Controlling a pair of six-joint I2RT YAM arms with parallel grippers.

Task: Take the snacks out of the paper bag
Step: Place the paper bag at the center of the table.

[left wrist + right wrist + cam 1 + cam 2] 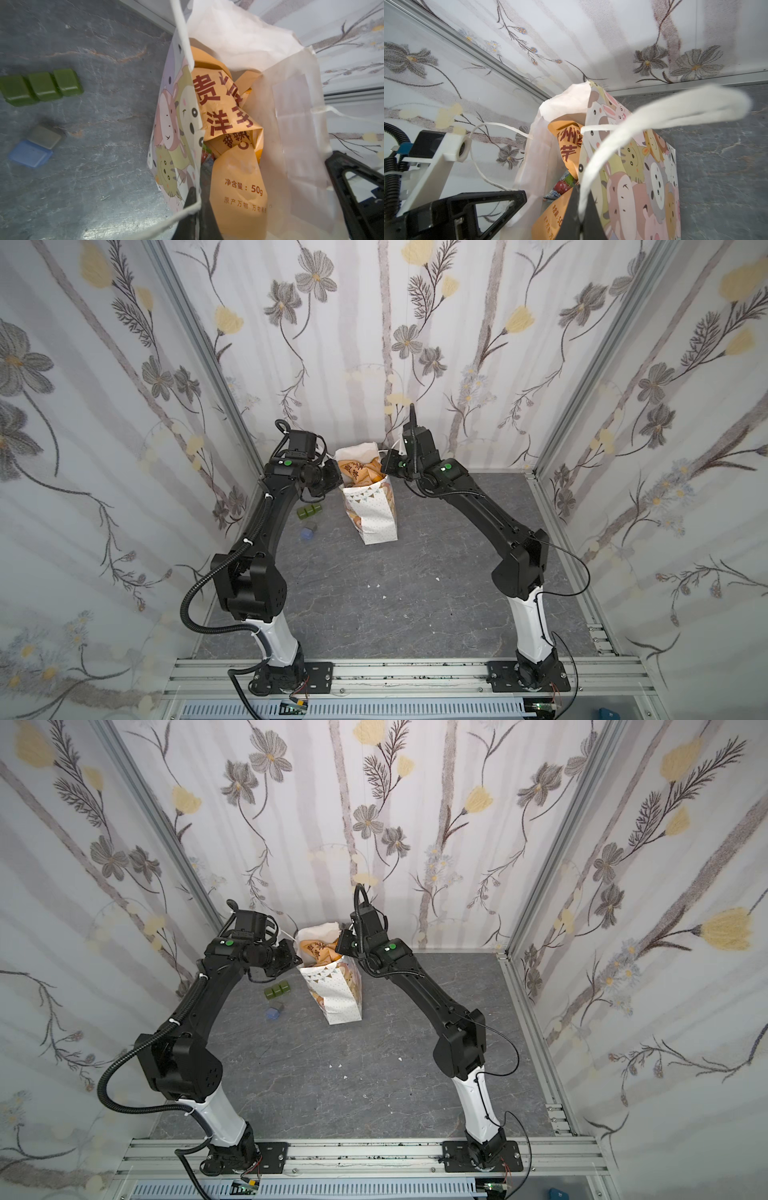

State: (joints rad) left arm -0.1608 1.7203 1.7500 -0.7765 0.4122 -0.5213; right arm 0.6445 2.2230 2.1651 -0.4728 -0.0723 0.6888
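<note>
The white paper bag [376, 518] [343, 1002] stands upright at the back middle of the table, its mouth held wide. Inside lie the snacks: a crumpled orange packet with red lettering [226, 116] [568, 149] on top, and a red-and-green packet [562, 185] deeper down. My left gripper [332, 482] [196, 199] is shut on the bag's left rim, a cord crossing its fingers. My right gripper [383, 472] [580, 195] is shut on the right rim, with the white cord handle [675, 112] running between its fingers. Further snacks are hidden in the bag.
Three dark green blocks [309, 511] [41, 87] lie in a row on the grey table left of the bag. A blue block [30, 153] and a grey block [44, 136] lie just in front of them. Flowered walls close in behind and at both sides.
</note>
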